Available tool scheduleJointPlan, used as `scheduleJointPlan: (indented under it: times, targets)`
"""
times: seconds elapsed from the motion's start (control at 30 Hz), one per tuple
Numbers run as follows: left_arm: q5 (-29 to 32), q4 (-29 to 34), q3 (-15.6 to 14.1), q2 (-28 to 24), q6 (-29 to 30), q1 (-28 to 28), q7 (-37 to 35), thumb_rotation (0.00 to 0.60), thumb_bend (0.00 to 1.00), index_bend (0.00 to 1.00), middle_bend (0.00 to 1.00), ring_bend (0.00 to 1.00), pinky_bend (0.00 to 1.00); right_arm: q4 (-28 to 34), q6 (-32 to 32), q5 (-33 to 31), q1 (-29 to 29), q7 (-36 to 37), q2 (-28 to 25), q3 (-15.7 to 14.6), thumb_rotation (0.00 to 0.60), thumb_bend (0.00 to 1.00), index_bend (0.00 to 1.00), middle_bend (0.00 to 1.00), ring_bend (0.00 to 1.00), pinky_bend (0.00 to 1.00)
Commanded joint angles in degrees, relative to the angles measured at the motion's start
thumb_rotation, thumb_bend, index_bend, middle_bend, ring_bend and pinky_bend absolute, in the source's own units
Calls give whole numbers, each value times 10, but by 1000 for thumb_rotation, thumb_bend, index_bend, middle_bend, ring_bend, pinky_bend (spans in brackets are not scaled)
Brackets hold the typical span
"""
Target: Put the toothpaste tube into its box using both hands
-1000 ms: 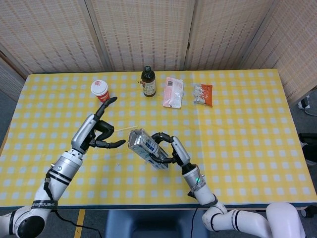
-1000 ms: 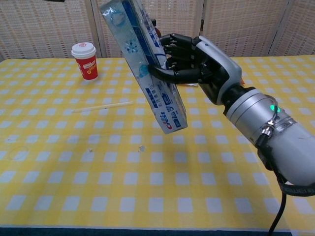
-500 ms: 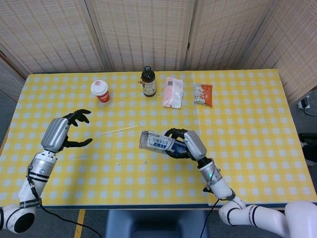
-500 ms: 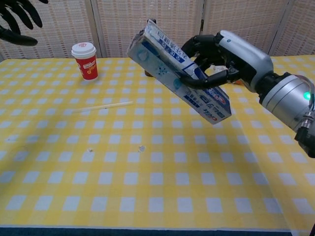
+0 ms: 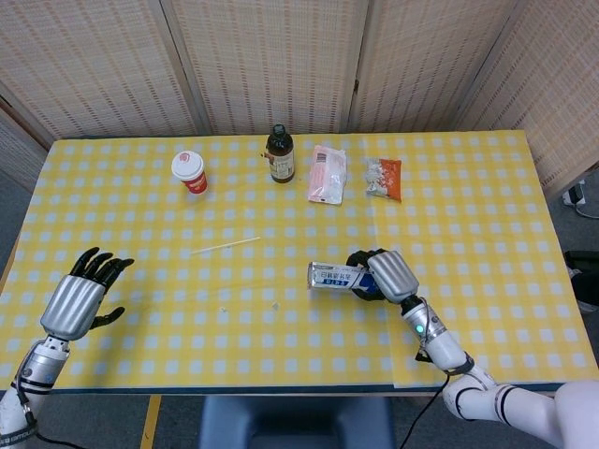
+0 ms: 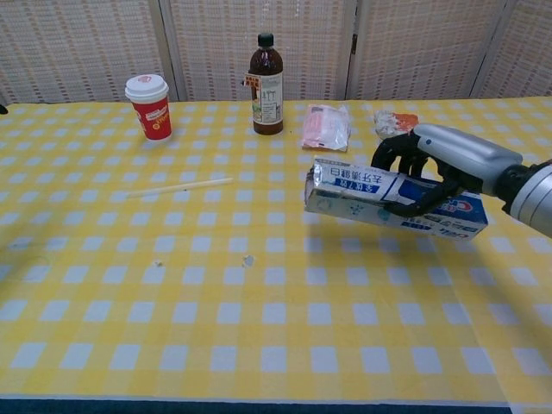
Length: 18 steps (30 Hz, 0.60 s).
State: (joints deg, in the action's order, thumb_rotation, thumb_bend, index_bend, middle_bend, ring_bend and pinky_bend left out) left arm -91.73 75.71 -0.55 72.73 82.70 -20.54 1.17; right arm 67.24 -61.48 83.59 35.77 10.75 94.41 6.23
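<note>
My right hand (image 5: 384, 273) (image 6: 440, 166) grips the blue and white toothpaste box (image 5: 335, 277) (image 6: 371, 197), which lies nearly level just above the yellow checked table (image 5: 487, 215), its closed silver end pointing left. No separate toothpaste tube shows in either view. My left hand (image 5: 80, 297) hovers near the table's front left corner with its fingers spread and nothing in them; the chest view does not show it.
Along the back stand a red paper cup (image 5: 189, 171) (image 6: 148, 105), a brown bottle (image 5: 280, 154) (image 6: 267, 84), a pink packet (image 5: 328, 173) (image 6: 324, 126) and an orange snack bag (image 5: 384, 178) (image 6: 392, 122). A thin white straw (image 5: 225, 246) (image 6: 179, 187) lies left of centre.
My right hand carried the box rightward and lowered it, turning it from steeply tilted to nearly level. My left hand drew back to the front left corner.
</note>
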Motion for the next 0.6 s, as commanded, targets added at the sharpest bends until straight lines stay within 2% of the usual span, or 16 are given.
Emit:
scheduleJointPlan:
  times: [0.03, 0.2, 0.3, 0.37, 0.43, 0.6]
  targets:
    - [-6, -24, -10, 17, 7, 13, -30, 600, 189, 210, 299, 198, 144, -13, 15, -5, 6, -9, 9, -3, 600, 323, 525, 440, 491, 456]
    - [-14, -34, -11, 20, 3, 12, -42, 600, 191, 202, 299, 198, 144, -26, 44, -15, 12, -16, 20, -7, 600, 324, 507, 385, 455, 452]
    - [-16, -29, -9, 17, 1, 11, -41, 600, 191, 200, 299, 198, 143, -19, 57, -14, 15, -8, 13, -11, 600, 324, 370, 272, 373, 404]
    - [-15, -26, -8, 15, -3, 10, -40, 600, 190, 203, 299, 198, 143, -8, 68, -12, 18, -8, 2, -16, 600, 324, 189, 143, 271, 320]
    - [-13, -22, -7, 12, -7, 10, -39, 600, 191, 207, 298, 198, 141, 9, 72, -8, 18, -7, -13, -20, 600, 324, 88, 67, 209, 257]
    - [2, 3, -10, -5, -14, 23, -36, 600, 190, 198, 285, 190, 105, 94, 25, 15, -10, -10, -82, -35, 600, 324, 15, 6, 134, 157]
